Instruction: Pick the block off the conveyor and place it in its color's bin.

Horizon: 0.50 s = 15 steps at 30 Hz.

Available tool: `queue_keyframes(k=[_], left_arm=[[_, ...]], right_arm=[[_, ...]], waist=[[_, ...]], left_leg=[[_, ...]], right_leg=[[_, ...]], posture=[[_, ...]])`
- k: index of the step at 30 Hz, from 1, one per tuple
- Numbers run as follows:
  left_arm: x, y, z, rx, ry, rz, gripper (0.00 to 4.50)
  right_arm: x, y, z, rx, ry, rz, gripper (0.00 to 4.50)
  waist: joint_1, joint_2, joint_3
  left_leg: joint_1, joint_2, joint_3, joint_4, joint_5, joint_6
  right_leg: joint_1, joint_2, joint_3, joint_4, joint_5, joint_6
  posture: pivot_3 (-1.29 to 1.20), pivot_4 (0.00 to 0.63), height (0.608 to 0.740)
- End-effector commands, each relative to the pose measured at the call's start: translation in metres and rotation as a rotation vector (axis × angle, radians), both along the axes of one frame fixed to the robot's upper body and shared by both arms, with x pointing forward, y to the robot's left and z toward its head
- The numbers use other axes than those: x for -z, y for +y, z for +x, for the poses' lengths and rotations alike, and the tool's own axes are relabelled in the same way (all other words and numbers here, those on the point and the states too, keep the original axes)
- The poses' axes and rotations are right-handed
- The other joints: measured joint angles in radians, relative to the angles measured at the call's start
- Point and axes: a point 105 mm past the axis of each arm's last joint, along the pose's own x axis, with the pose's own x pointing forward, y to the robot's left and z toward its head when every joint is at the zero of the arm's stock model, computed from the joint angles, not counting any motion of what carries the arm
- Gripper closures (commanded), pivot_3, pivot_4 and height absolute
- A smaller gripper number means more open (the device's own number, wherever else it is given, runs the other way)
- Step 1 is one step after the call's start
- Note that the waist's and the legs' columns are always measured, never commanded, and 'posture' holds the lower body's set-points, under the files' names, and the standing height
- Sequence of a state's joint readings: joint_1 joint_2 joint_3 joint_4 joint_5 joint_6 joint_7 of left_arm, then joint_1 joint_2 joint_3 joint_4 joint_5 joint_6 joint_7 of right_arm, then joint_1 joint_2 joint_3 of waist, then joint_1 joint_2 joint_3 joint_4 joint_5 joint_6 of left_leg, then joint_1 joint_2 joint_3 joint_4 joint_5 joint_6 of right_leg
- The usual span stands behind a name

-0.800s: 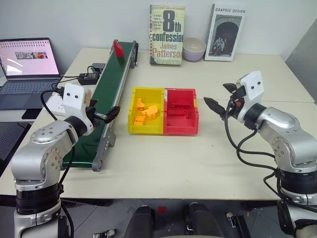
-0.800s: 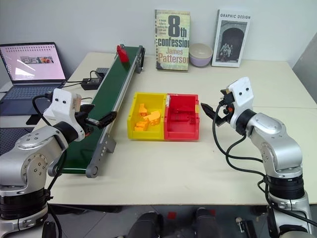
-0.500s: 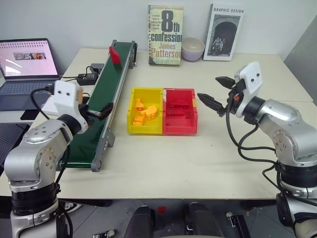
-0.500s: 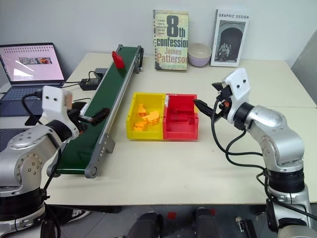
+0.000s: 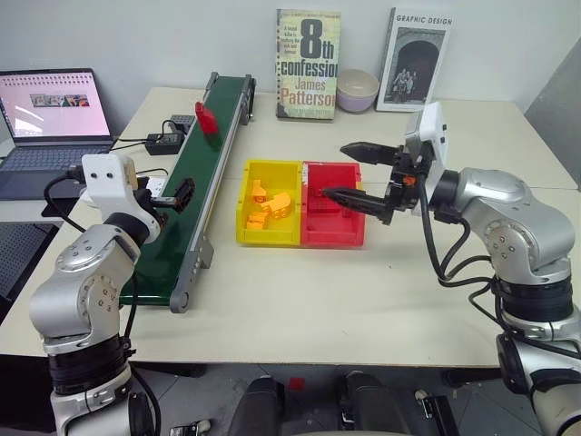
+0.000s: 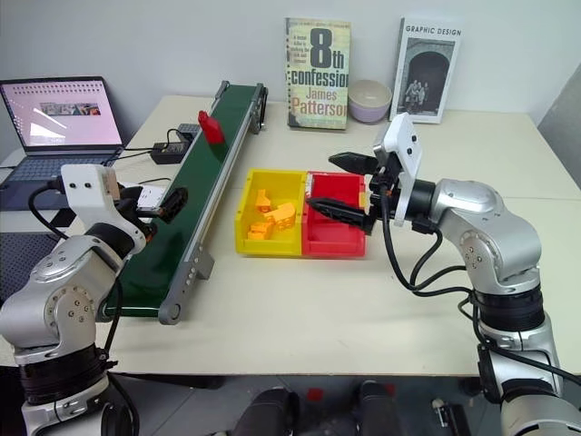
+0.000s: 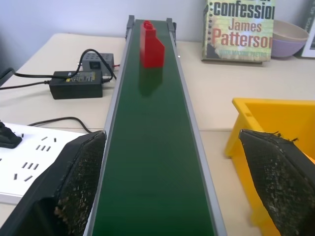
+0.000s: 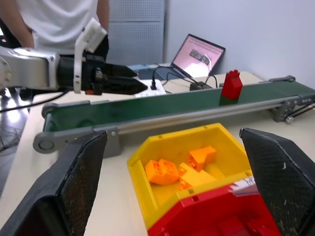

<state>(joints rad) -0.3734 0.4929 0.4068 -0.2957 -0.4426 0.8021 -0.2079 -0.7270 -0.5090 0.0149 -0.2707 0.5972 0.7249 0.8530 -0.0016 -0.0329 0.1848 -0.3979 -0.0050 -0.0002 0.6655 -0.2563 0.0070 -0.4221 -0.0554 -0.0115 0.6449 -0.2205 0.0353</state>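
The small red block stands upright on the conveyor's dark green belt, in its far third. My left gripper hovers low over the near part of the belt, open and empty, pointing up the belt toward the block. The red bin sits right of the conveyor, joined to a yellow bin. Open and empty, my right gripper hangs above the red bin, pointing toward the conveyor.
The yellow bin holds several orange-yellow blocks. Two books and a bowl stand at the table's back edge. A laptop, a power adapter and cables lie left of the conveyor. A person stands beyond it.
The block has ridden down the belt toward me. My right gripper swung left from beside the bins to above the red bin. My left gripper shifted left over the belt.
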Motion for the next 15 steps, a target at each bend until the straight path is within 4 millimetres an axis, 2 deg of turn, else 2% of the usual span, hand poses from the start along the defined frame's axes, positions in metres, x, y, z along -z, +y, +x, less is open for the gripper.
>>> queue_keyframes(k=[1, 9, 15], left_arm=[[-0.005, -0.004, 0.001, 0.005, -0.044, 0.028, 0.01], [-0.008, -0.005, 0.010, 0.017, -0.048, 0.028, 0.01], [0.003, -0.010, 0.021, 0.003, -0.014, 0.023, 0.01]], right_arm=[[-0.013, 0.005, -0.014, -0.065, -0.052, 0.030, 0.00], [-0.013, 0.008, -0.019, -0.079, -0.058, 0.032, 0.00], [-0.010, 0.013, -0.030, -0.104, -0.061, 0.018, 0.00]], waist=[[0.000, 0.000, 0.000], [0.000, 0.000, 0.000], [0.001, 0.000, 0.000]], left_leg=[[0.000, 0.000, 0.000, 0.000, 0.000, 0.000], [0.000, 0.000, 0.000, 0.000, 0.000, 0.000], [0.000, 0.000, 0.000, 0.000, 0.000, 0.000]], right_leg=[[0.000, 0.000, 0.000, 0.000, 0.000, 0.000], [0.000, -0.001, 0.000, 0.000, 0.000, 0.000], [0.000, -0.001, 0.000, 0.000, 0.000, 0.000]], posture=[[0.00, 0.150, 0.740], [0.00, 0.150, 0.740], [0.00, 0.150, 0.740]])
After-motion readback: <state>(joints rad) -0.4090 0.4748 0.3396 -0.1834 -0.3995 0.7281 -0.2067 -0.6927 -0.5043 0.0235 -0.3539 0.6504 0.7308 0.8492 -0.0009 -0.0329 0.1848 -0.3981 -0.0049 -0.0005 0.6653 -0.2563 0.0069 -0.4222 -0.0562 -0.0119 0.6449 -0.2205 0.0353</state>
